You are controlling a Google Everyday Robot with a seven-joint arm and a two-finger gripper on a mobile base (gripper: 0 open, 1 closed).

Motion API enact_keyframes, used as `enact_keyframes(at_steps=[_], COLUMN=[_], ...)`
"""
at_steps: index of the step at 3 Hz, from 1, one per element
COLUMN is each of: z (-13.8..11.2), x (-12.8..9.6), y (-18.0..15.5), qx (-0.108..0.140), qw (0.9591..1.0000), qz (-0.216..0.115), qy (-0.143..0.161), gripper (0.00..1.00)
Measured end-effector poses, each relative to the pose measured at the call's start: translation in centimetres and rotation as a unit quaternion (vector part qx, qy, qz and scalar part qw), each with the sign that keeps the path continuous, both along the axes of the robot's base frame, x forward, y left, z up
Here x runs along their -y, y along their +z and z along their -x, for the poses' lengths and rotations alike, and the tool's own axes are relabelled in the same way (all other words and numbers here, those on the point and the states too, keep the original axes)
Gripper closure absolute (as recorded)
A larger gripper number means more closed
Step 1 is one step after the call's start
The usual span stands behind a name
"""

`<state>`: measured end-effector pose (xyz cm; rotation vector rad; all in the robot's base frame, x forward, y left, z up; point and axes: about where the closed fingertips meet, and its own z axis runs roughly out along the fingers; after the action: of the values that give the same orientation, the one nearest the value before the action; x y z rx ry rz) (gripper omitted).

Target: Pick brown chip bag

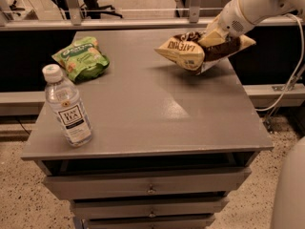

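The gripper [213, 38] holds the crinkly brown chip bag [187, 52] over the grey bench [157, 113], far right; green snack bag [81, 58] far left, clear water bottle [66, 106] front left.

Warm, dimmish indoor light w/ a yellow-brown cast. Light comes from above & behind: pale glare patch on the table [143, 142] top near centre, sheen running toward the back. Gripper [213, 36] sits over the table's back right, clamped on the brown chip bag [188, 51], which throws a soft shadow on the top just beneath. Bottle [66, 106], front left, has bright highlights on cap & shoulder. Green bag [80, 58] is dark along its lower right edge. Drawer gaps near black.
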<state>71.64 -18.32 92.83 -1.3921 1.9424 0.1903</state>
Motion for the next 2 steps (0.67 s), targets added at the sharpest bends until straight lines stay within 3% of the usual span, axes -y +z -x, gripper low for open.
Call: enact_keyframes(at_steps=[1, 2], z=[2.8, 4.9], x=[-3.9, -8.3], y=[4.4, 8.7], qx=[0.048, 0.100], qw=[0.9961, 0.9834], qz=[-0.056, -0.123], qy=[0.047, 0.087], gripper=[1.00, 1.00])
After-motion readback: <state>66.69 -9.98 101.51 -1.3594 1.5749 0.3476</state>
